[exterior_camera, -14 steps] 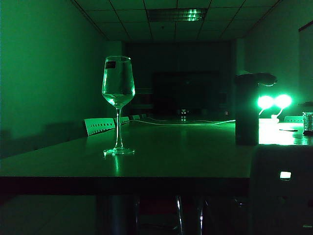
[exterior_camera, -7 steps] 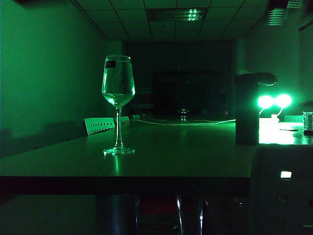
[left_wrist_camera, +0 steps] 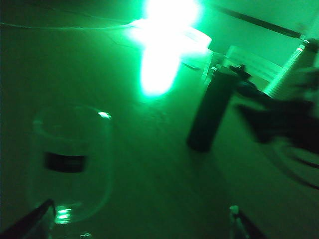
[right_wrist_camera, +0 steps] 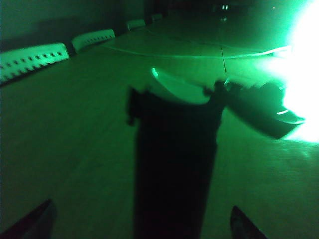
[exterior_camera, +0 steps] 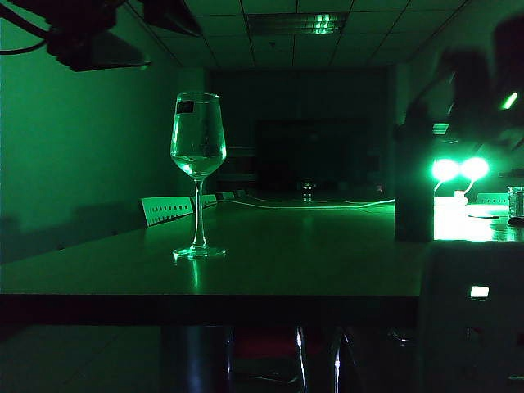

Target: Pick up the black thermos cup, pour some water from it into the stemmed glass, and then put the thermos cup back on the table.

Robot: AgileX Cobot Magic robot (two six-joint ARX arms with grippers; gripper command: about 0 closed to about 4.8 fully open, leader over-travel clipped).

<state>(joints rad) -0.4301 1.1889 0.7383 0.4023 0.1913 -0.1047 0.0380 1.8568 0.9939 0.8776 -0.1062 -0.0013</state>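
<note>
**Two claws near tall, tippy things in a dark green room**

The black thermos cup (exterior_camera: 413, 184) stands upright on the table (exterior_camera: 311, 254), far over on the right side in the outside view. Its lid flap sticks out sideways at the top. The stemmed glass (exterior_camera: 197, 176) stands well apart from it on the left, with a little water in the bowl.

The right claw (right_wrist_camera: 142, 219) points at the thermos cup (right_wrist_camera: 174, 169). Its two tips sit wide apart, one on each side of the cup, and it holds nothing. In the outside view the right arm is a dark blur above and beside the cup.

The left claw (left_wrist_camera: 142, 221) is wide open too and holds nothing. It hangs high on the left, and its camera looks down on the rim of the stemmed glass (left_wrist_camera: 72, 159), which looks close to one tip.

What could go wrong:
- The thermos cup is tall and thin. If a tip bumps its side before the claw shuts, it could tip over and spill.
- The flap at the top could catch on a tip, if the claw comes in too high.
- The glass stands on a thin stem. A small knock from the left claw could topple it, and it might break.
- The room is dark and the bright lamp (exterior_camera: 458, 169) glares, so I cannot tell for sure how near the tips are.
</note>
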